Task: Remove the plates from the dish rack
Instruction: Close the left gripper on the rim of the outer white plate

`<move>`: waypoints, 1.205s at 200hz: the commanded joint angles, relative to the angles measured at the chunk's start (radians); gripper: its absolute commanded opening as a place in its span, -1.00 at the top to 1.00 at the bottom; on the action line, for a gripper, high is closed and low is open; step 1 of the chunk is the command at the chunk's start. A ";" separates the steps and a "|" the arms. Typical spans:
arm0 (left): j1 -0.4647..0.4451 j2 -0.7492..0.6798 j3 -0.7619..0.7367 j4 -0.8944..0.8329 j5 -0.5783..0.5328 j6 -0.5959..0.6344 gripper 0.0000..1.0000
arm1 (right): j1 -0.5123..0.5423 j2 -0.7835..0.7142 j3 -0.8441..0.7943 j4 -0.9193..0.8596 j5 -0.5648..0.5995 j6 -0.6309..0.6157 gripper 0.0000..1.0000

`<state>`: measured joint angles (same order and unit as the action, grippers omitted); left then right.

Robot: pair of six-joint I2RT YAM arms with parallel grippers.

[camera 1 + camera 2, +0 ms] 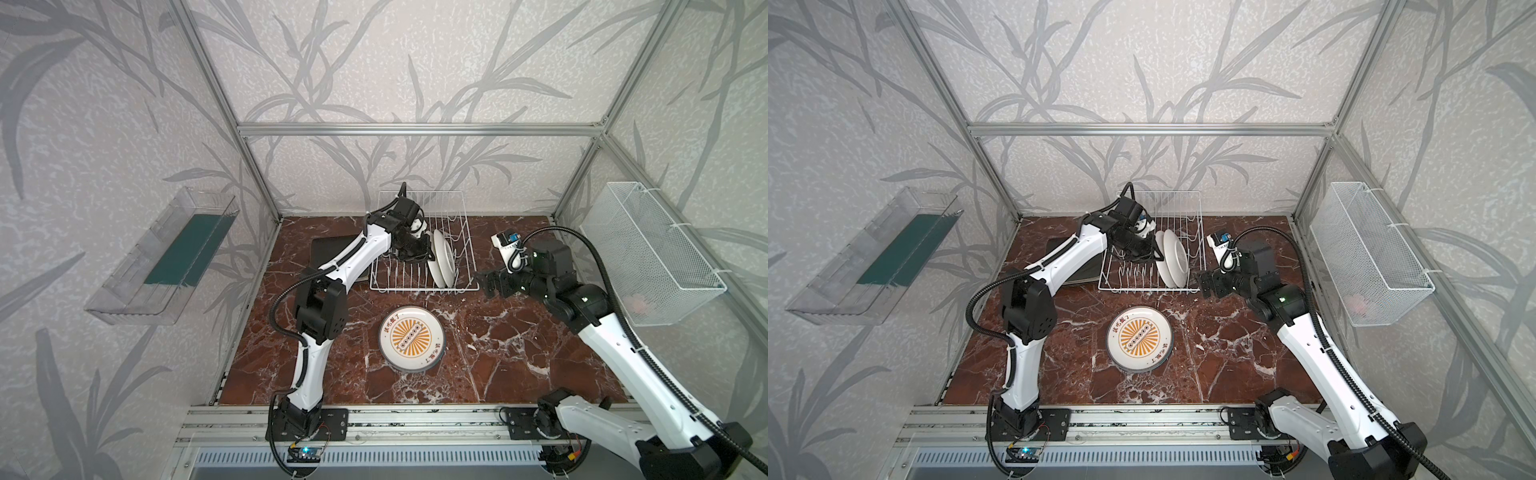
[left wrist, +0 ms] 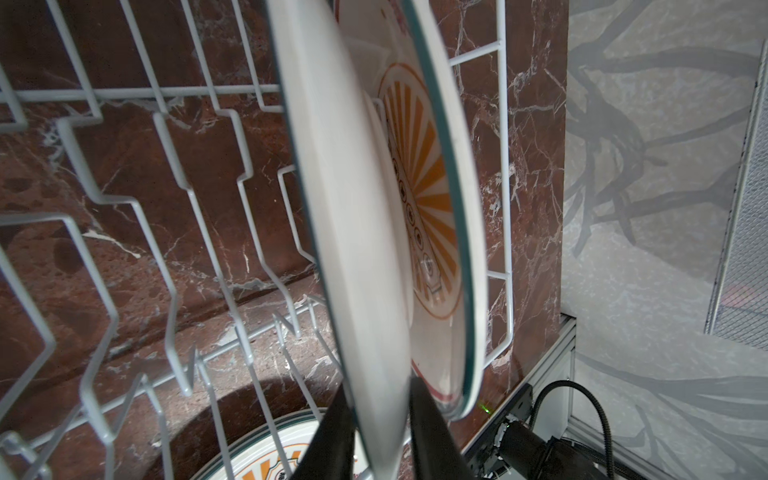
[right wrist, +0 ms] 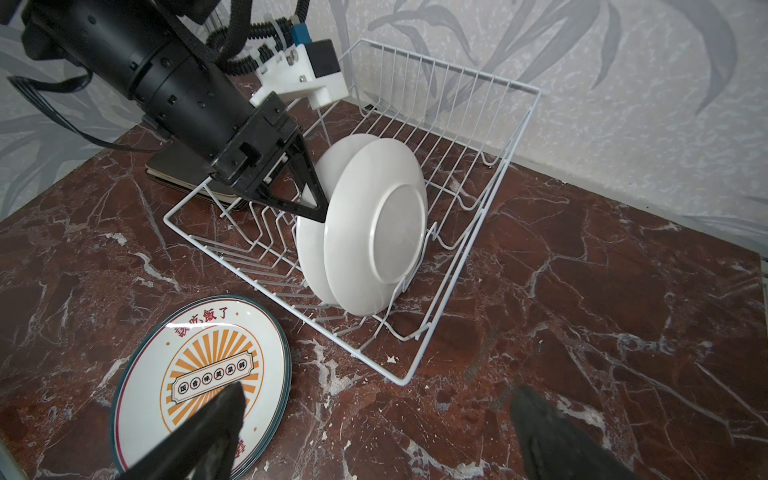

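Red marble tabletop carries the dish rack at twelve o'clock. Upright inside, the nine-o'clock plate has the left gripper straddling its rim; whether it pinches yet I cannot tell. At three o'clock the right gripper hangs spread wide. Best clamp squarely, then lift straight off the prongs, clear of the neighbour, toward the stack at six o'clock.

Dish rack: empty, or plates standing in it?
Not empty: two round white plates stand on edge in the dish rack; the left gripper straddles one plate's rim.
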<state>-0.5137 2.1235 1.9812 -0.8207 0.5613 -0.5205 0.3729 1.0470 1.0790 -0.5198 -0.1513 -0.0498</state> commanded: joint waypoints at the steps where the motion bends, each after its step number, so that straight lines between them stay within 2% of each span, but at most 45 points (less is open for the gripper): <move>1: 0.004 -0.010 -0.027 0.033 0.000 -0.033 0.56 | -0.005 -0.004 -0.013 0.025 -0.011 -0.004 -0.98; 33: 0.004 -0.017 -0.030 0.044 0.000 -0.050 0.71 | -0.005 -0.001 0.004 0.003 -0.008 -0.012 -0.98; 50: 0.004 -0.021 -0.035 0.056 0.003 -0.066 0.73 | -0.005 -0.008 0.008 0.001 -0.004 -0.015 -0.98; 73: 0.003 -0.038 -0.054 0.086 0.004 -0.090 0.89 | -0.005 -0.015 0.009 -0.002 -0.001 -0.014 -0.98; 100: 0.004 -0.060 -0.082 0.120 0.014 -0.120 0.92 | -0.006 -0.018 0.006 -0.003 -0.005 -0.008 -0.98; 113: 0.006 -0.067 -0.087 0.124 0.018 -0.128 1.00 | -0.006 -0.018 0.005 -0.002 -0.007 -0.006 -0.98; 183: 0.006 -0.111 -0.090 0.118 0.008 -0.142 1.00 | -0.006 -0.016 -0.006 0.021 -0.010 0.001 -0.98; 241: 0.011 -0.118 -0.075 0.181 0.065 -0.162 1.00 | -0.006 -0.019 -0.007 0.022 -0.005 -0.008 -0.98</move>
<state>-0.5114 2.0655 1.8961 -0.6693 0.6094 -0.6533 0.3717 1.0462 1.0779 -0.5198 -0.1513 -0.0536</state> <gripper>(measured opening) 0.077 0.991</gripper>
